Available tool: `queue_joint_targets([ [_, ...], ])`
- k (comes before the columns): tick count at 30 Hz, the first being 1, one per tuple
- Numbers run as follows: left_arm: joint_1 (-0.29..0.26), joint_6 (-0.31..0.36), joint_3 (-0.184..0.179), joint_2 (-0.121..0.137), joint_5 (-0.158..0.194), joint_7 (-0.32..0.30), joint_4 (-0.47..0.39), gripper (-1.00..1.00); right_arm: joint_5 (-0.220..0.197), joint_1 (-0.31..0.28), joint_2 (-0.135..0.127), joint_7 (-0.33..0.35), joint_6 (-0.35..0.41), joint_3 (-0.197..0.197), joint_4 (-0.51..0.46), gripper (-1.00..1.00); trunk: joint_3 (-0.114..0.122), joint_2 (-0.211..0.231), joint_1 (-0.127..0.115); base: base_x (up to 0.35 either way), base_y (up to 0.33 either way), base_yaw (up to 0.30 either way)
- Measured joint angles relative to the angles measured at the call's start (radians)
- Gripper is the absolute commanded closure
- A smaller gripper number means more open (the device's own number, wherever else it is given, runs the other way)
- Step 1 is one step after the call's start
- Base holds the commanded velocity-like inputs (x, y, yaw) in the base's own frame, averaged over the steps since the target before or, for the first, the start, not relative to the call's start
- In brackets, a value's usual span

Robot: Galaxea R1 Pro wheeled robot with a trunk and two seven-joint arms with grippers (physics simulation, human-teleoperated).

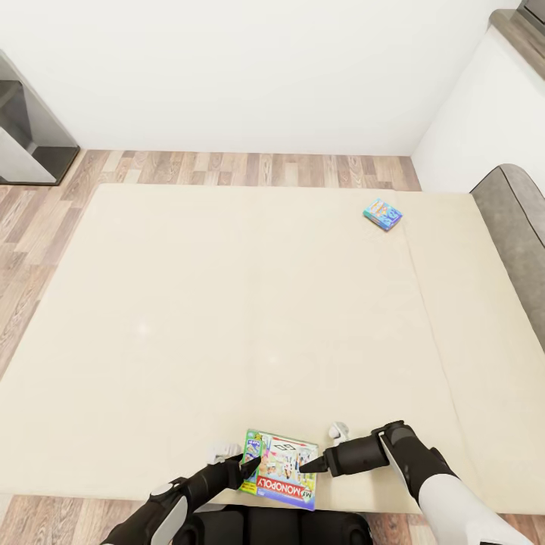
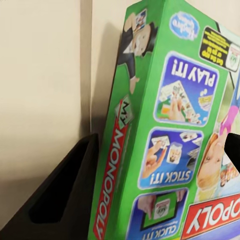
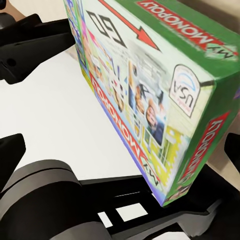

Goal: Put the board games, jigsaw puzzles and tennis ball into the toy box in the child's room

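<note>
A green-edged "My Monopoly" board game [image 1: 281, 469] lies at the near edge of the cream bed [image 1: 227, 303]. My left gripper [image 1: 248, 463] holds its left edge. In the left wrist view the box spine [image 2: 150, 130] sits between the black fingers [image 2: 65, 190], tilted. My right gripper [image 1: 314, 463] is at the box's right edge. It stands open, its fingertips [image 3: 12, 150] wide apart around a corner of the box [image 3: 150, 85]. A teal-blue board game [image 1: 382, 214] lies far off at the bed's back right. The table, toy box, jigsaw puzzles and tennis ball are out of view.
Wood-plank floor [image 1: 227, 168] runs between the bed and the white wall. A dark grey piece of furniture [image 1: 30, 136] stands at the far left. A grey padded shape [image 1: 522, 227] borders the bed on the right.
</note>
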Motion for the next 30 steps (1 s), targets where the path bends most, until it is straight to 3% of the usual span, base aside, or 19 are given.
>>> queue_joint_targets([
  [30,0.0,0.0,0.002,0.0,0.003,0.001,0.001,-1.0,-0.002,-0.002,0.001,-0.002,0.0,-0.007,0.0,-1.0,0.0,0.0,0.0,0.0,0.0,0.0],
])
